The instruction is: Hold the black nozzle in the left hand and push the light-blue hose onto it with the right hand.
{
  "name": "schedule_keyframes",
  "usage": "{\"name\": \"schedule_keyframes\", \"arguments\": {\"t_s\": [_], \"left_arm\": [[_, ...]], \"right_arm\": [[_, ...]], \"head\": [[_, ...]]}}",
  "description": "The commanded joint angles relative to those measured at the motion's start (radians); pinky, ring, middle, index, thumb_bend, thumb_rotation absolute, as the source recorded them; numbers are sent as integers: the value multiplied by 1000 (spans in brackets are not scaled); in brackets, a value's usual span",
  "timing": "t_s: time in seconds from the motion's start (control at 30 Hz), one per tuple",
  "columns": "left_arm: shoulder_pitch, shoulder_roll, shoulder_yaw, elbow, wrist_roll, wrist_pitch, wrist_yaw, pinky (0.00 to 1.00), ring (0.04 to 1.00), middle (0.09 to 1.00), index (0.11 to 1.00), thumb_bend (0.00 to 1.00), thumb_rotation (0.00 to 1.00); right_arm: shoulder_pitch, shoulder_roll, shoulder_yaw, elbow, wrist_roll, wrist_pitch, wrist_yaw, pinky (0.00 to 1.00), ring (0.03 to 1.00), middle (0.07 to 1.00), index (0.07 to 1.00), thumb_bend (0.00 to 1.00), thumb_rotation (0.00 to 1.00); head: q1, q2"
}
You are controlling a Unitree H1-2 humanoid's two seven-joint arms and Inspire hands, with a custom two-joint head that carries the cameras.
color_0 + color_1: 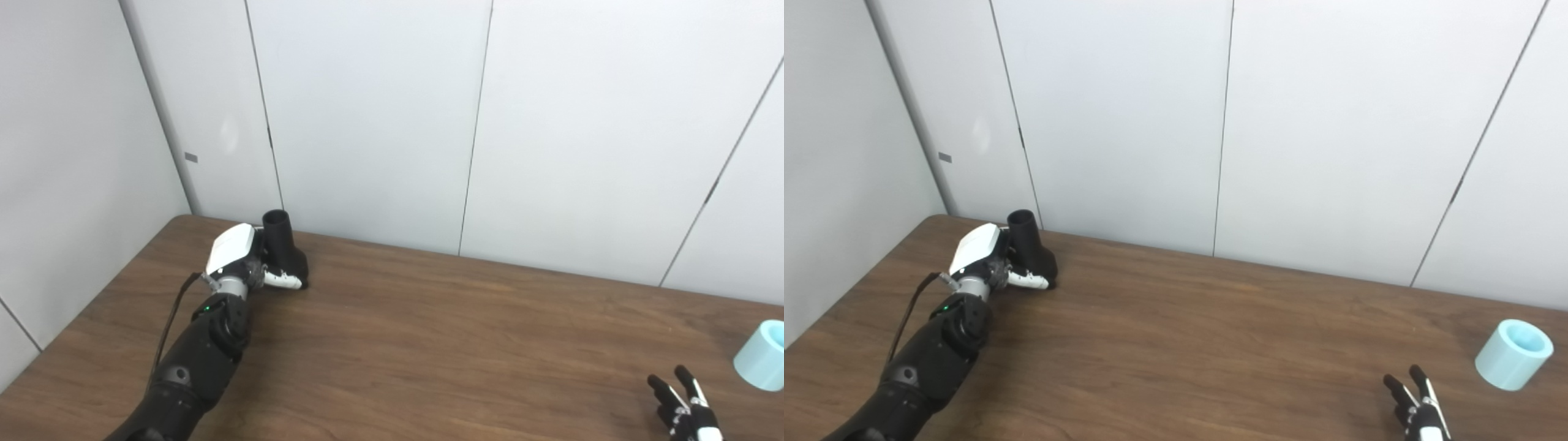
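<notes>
Black and matte, the nozzle stands in the left-centre of the frame, near the far edge of the wood-grain table and close to the pale panelled wall. Its form is a round open-mouthed tube at the top, widening downward into a broader flared base that rests on the tabletop. The left hand, white-shelled on its back, is set against the nozzle from the left; one white finger curls round the front of the base, so the hand is closed on the piece. The dark left arm runs down to the lower left corner.

Light-blue and smooth, the hose appears as a short, thick-walled cylinder at the right edge of the frame, lying tilted with its open end facing up and to the right; the left eye view cuts off part of it. It rests on the table, untouched. The right hand rises at the lower right, below and left of the hose and apart from it, its dark fingers spread and holding nothing.
</notes>
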Motion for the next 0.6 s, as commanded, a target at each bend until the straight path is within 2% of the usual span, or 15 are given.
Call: {"name": "schedule_keyframes", "arguments": {"t_s": [0.0, 0.2, 0.33, 0.43, 0.5, 0.57], "left_arm": [[-10, -12, -11, 14, -23, -9, -32, 506, 538, 483, 511, 537, 0], [-11, -7, -18, 33, -29, -29, -29, 504, 554, 518, 480, 519, 0], [0, -4, -19, 6, -22, -27, -23, 460, 513, 492, 488, 521, 0], [10, -6, -15, -15, -21, -25, -12, 372, 447, 443, 500, 522, 0], [20, -10, -14, -35, -17, -22, 1, 377, 451, 442, 502, 521, 0], [42, -12, -16, -92, -3, -8, 6, 405, 403, 476, 499, 507, 0]], "right_arm": [[-10, -5, -2, -31, 12, -17, 11, 942, 948, 884, 1000, 448, 1000], [-8, -5, -6, -42, 22, -7, 10, 914, 930, 866, 1000, 463, 997], [-12, -5, -9, -38, 18, -10, 6, 915, 922, 859, 1000, 467, 1000], [-12, -6, -7, -42, 17, -6, 7, 908, 924, 864, 1000, 469, 999], [-12, -9, -5, -44, 21, -6, 14, 917, 930, 869, 1000, 460, 1000], [-12, -12, -3, -39, 22, -18, 20, 917, 932, 875, 1000, 457, 1000]], "head": [[-2, 3], [-2, 7], [-3, 11], [-13, 17], [-22, 21], [-33, 23]]}}
